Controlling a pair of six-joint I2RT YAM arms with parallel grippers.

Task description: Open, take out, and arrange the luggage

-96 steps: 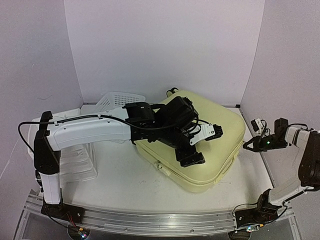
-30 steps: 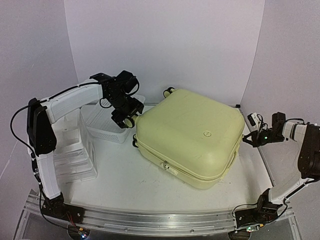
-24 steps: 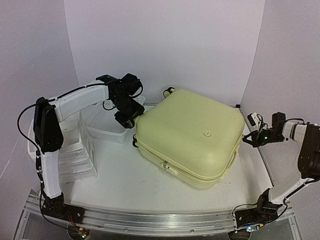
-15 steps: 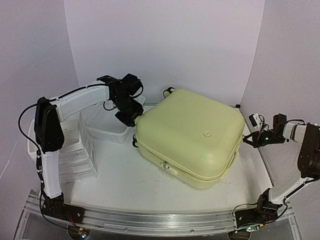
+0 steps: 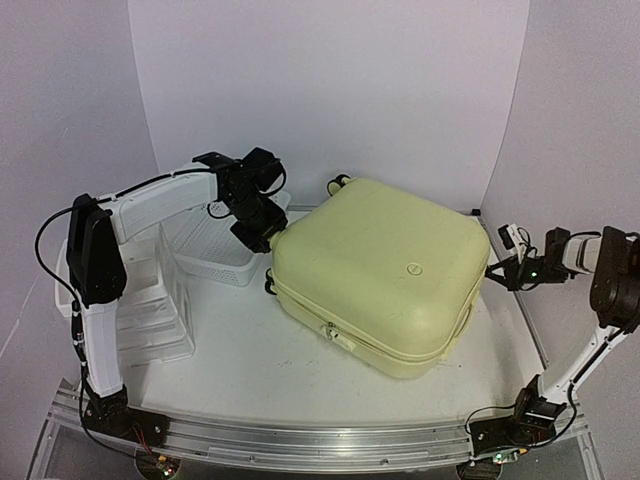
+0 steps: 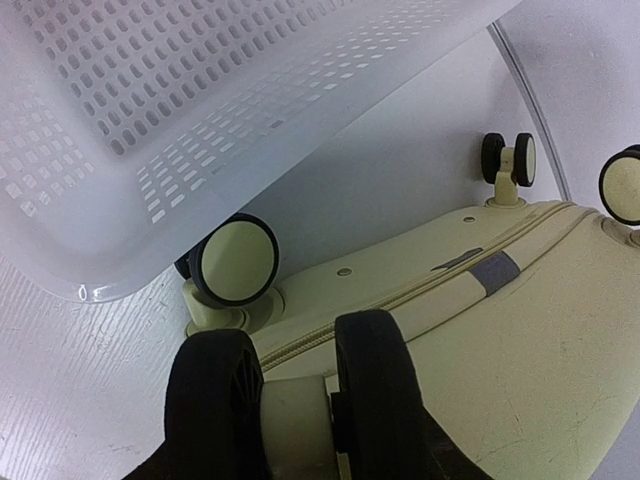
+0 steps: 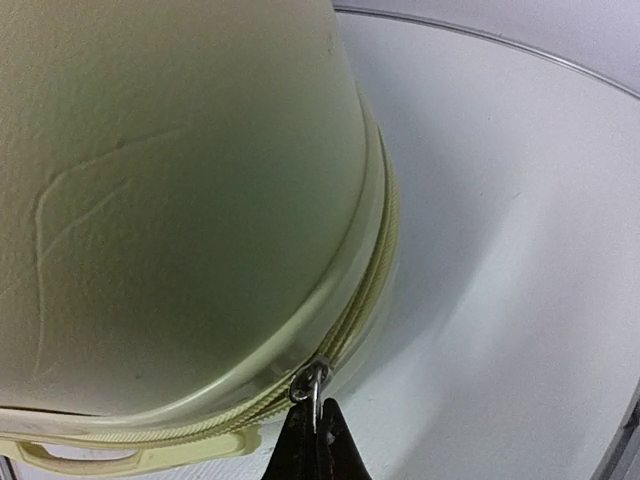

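- I've got the luggage (image 5: pixel 385 270) lying flat on the table (image 5: pixel 250 370), shell shut, one corner pointing toward the arm bases.
- The left gripper (image 6: pixel 292 360) is at the luggage's far left corner, up on the wheel end.
- On the left wrist view, its two black fingers (image 6: pixel 375 390) sit either side of a cream wheel piece at that corner. They're pressed against it and about half parted, so I read that as a clamp on the luggage.
- Just beyond that grip I see another wheel (image 6: pixel 235 260), cream face and black rim, tucked under the lip of the white mesh basket (image 6: pixel 150 120).
- More wheels show farther along the same end of the luggage, with the zipper seam running below them.
- The right gripper (image 7: pixel 315 425) is at the luggage's right edge, low and level with the seam.
- Its tips are pinched tight together on the small metal zipper pull (image 7: pixel 312 385), which hangs from the seam where the shell curves round.
- The pull stands straight out from the zipper into the tips. The fingers don't touch the shell itself.
- The basket sits just off the luggage's far left corner, and the clear drawer organizer (image 5: pixel 150 310) stands well to the luggage's left.
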